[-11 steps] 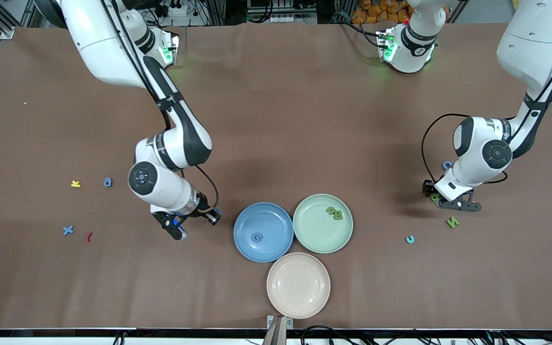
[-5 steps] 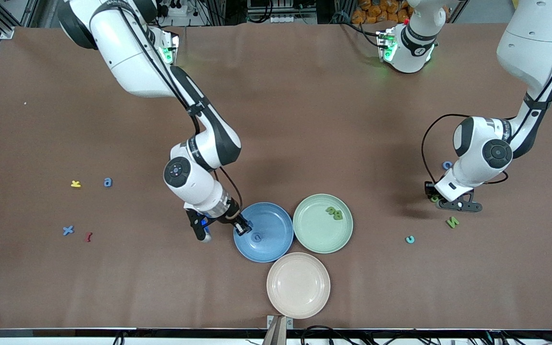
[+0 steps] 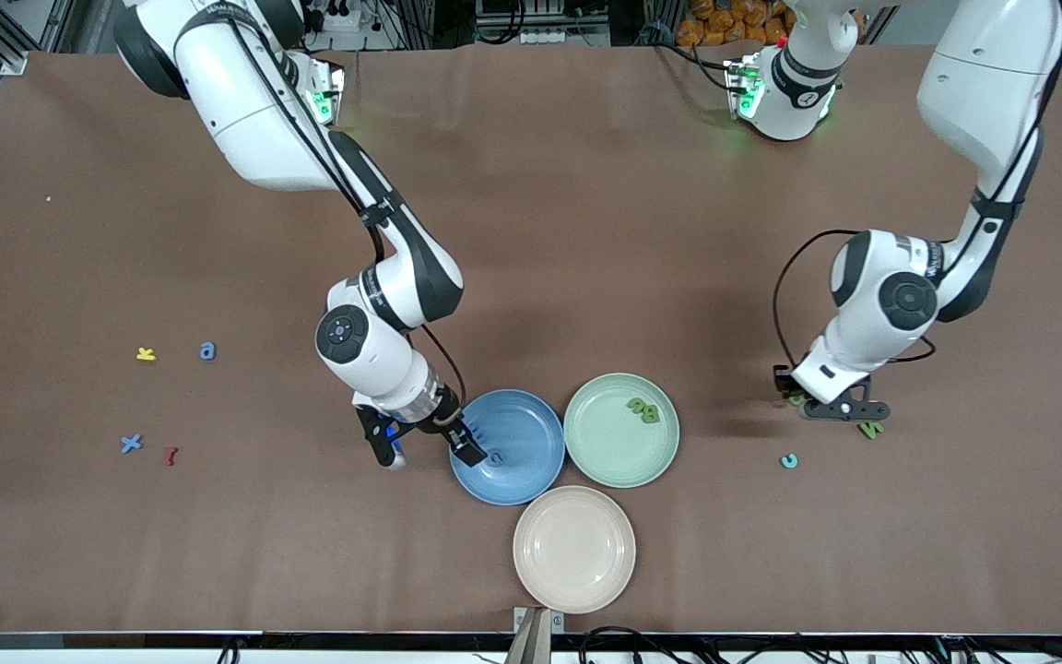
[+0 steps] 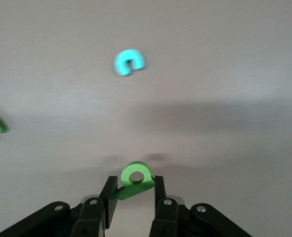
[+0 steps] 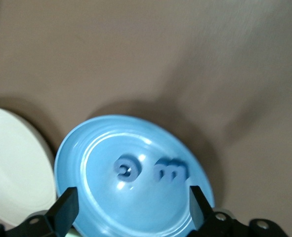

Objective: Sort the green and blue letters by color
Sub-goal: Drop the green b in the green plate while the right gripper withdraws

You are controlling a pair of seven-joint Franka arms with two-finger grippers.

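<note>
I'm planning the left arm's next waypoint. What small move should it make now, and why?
Probably carry it toward the pale green round plate: the left gripper is shut on a small green foam letter above the brown table, and that plate already holds green letters.

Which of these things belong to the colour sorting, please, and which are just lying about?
Job: blue a, blue x, green N, green letter in left pincer, blue plate, green plate.
Lying about: yellow letter, dark red letter, beige plate.
</note>
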